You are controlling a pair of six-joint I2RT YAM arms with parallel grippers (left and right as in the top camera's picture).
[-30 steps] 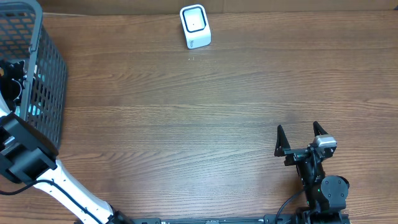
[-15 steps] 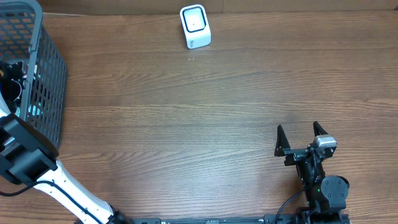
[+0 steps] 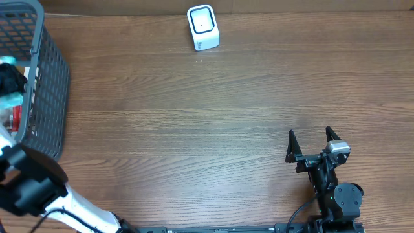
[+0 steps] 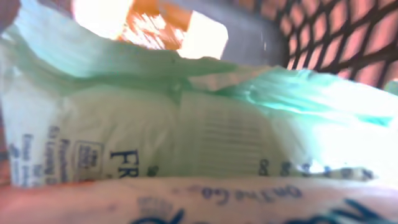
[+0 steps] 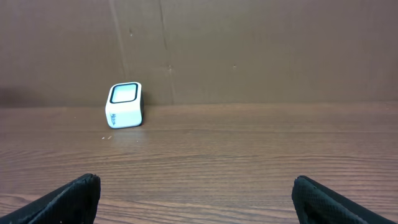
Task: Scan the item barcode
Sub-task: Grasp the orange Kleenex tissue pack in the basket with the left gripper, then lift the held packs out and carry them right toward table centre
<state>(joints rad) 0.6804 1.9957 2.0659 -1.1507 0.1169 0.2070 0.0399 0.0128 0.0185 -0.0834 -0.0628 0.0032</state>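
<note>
Since a second ago the left arm has slid its dark elbow block toward the near table edge. Pale green wrapping now shows around the left pincer inside the grey mesh basket. The right pincer and the white barcode scanner have not shifted.

The left pincer is rising out of the basket's contents. It is gripping a packet. Close against its camera lies this pale green plastic packet with dark blue print and a fine-lined panel, all blurred. Beyond the packet is an orange packet, and to the right is the basket mesh.

The right pincer stands wide open and empty over the wooden table, well apart from the basket. The scanner stands upright far ahead of it and to its left, near the table's back edge.
</note>
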